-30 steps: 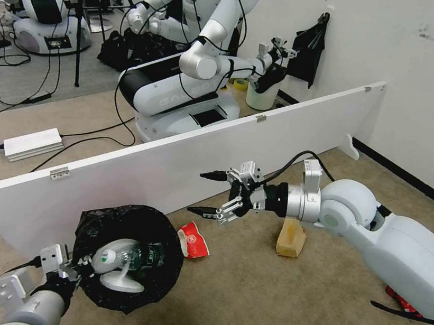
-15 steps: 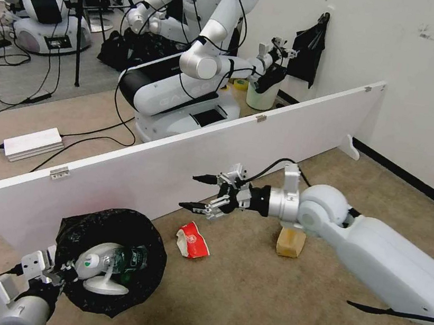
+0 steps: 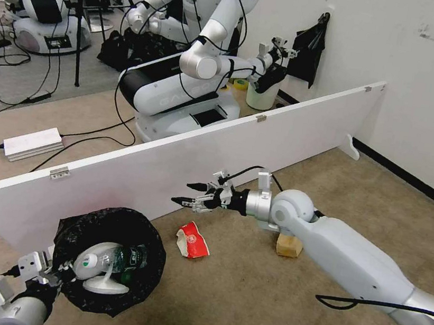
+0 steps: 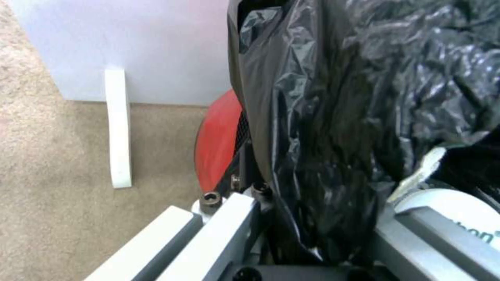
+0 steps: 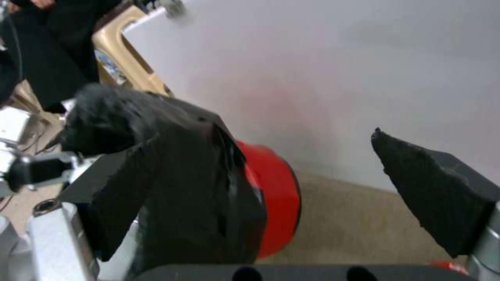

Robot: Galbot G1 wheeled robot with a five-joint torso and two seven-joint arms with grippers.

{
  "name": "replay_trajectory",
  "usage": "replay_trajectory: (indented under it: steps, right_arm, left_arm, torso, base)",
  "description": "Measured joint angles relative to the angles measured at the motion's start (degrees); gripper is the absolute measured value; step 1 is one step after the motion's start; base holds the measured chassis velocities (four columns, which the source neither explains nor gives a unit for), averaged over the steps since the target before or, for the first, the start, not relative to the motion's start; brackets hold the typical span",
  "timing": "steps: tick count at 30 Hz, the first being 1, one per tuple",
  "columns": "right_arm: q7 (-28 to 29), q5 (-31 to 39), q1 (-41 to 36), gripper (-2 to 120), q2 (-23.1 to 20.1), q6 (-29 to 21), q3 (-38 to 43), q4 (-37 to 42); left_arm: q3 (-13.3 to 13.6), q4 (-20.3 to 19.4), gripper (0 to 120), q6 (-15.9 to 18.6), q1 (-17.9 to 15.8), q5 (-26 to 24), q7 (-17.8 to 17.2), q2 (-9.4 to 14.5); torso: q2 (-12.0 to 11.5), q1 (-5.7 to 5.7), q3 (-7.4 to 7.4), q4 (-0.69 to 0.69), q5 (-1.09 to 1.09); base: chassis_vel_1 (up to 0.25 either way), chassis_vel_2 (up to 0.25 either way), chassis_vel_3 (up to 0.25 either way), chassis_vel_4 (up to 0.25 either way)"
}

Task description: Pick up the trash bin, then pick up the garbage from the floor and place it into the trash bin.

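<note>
Left end effector (image 3: pixel 50 271) at 7 o'clock in the head view, clamped on the near rim of the trash bin (image 3: pixel 108 257), holding it off the carpet and tipped so the mouth faces up toward the camera. Black bag (image 4: pixel 354 97) crinkled over the rim, red body (image 4: pixel 218 140) showing beneath it in the left wrist view. Inside the bin: a clear bottle with a green label (image 3: pixel 124 258) and a white slipper (image 3: pixel 105 283).

Right end effector (image 3: pixel 191 194) just left of centre, stretched out toward 9 o'clock, fingers spread wide and holding nothing, hovering above the carpet close to the white partition board (image 3: pixel 173 167). In the right wrist view, black fingertips (image 5: pixel 432 191) parted, with the bin's red side (image 5: pixel 273 199) beyond them.

Crumpled red-and-white paper wrapper (image 3: pixel 192 240) lying on the carpet, just below and slightly right of the right end effector, at 3 o'clock from the bin and near it. Tan paper bag (image 3: pixel 289 245) on the carpet at 3 o'clock from the wrapper, partly hidden under the right arm.
</note>
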Motion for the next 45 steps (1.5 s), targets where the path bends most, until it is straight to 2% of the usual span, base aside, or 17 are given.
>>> replay_trajectory:
  steps: [14, 23, 25, 36, 45]
  right_arm:
    - [1.29, -0.28, 0.60, 100, 1.59, -1.88, -4.91, -3.66]
    - [1.37, 0.91, 3.02, 100, 2.25, -3.06, -10.16, -7.95]
    - [1.63, 3.28, 4.37, 100, 2.75, -3.57, -12.58, -9.55]
    - [2.83, 6.99, 7.10, 100, 3.60, -5.16, -17.34, -12.02]
    - [7.40, 13.42, 10.99, 100, 6.83, -7.66, -24.12, -15.82]
  left_arm:
    - [-0.76, 0.19, 0, -0.48, -0.01, -0.67, 1.72, 0.50]
    - [-1.43, 0.69, 0, -2.18, 1.47, -0.48, 4.16, 0.39]
    - [-1.56, 0.76, 0, -2.50, 1.73, -0.57, 4.77, 0.36]
    - [-2.02, 1.06, 0, -3.53, 2.08, -0.78, 6.29, 0.20]
    - [-2.09, 1.10, 0, -3.80, 2.05, -1.23, 6.78, 0.10]
  torso:
    - [0.00, 0.00, 0.00, 0.01, 0.00]
    - [0.00, 0.00, 0.00, 0.01, 0.01]
    - [0.00, 0.00, 0.00, 0.02, 0.00]
    - [0.00, 0.00, 0.00, 0.00, 0.01]
    - [0.00, 0.00, 0.00, 0.00, 0.01]
  base:
    - [0.000, 0.000, 0.000, 0.000]
    - [0.000, 0.000, 0.000, 0.000]
    - [0.000, 0.000, 0.000, 0.000]
    - [0.000, 0.000, 0.000, 0.000]
    - [0.000, 0.000, 0.000, 0.000]
